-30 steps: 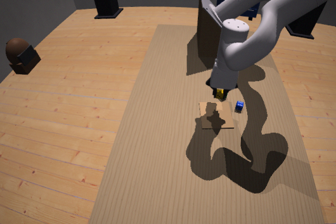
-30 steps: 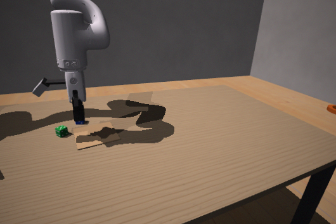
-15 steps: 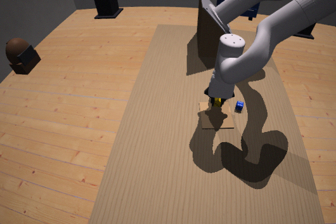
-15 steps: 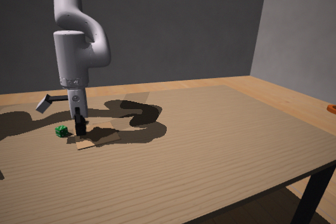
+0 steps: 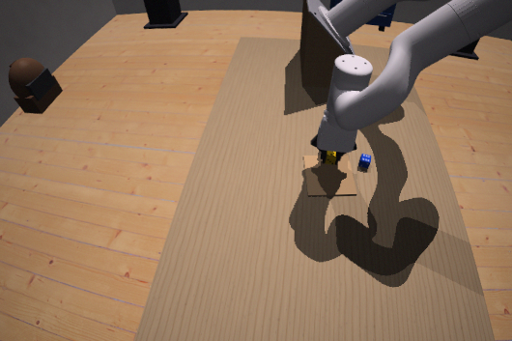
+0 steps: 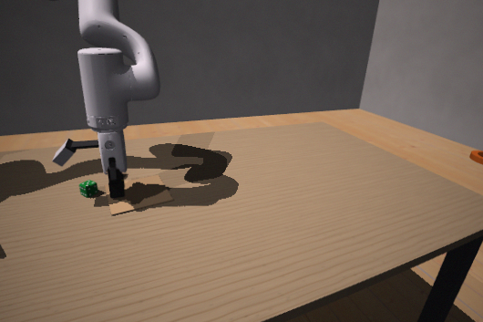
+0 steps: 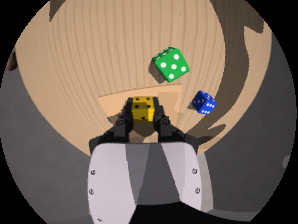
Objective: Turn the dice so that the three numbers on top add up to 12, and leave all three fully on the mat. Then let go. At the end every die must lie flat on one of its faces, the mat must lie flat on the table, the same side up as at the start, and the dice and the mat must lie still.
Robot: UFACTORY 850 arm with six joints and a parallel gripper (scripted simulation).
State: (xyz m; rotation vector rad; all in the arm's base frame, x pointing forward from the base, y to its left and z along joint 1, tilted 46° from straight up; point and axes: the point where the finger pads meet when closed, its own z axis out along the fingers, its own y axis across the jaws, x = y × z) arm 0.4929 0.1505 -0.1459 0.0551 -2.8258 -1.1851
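My gripper point(image 7: 143, 104) is shut on the yellow die point(image 7: 141, 108), low over the far edge of the tan mat point(image 5: 329, 182). The yellow die also shows under the wrist in the top view point(image 5: 330, 156). In the exterior view the dark fingers point(image 6: 116, 185) hide it, right at the mat point(image 6: 140, 198). The blue die point(image 5: 365, 161) lies on the table just off the mat's right side; it also shows in the wrist view point(image 7: 204, 102). The green die point(image 6: 88, 188) lies on the table beyond the mat, with a five-dot face showing in the wrist view point(image 7: 170, 64).
A dark upright panel point(image 5: 316, 50) stands at the back of the table. The arm's shadow covers much of the mat. An orange object point(image 6: 477, 155) lies on the floor beyond the table's right side.
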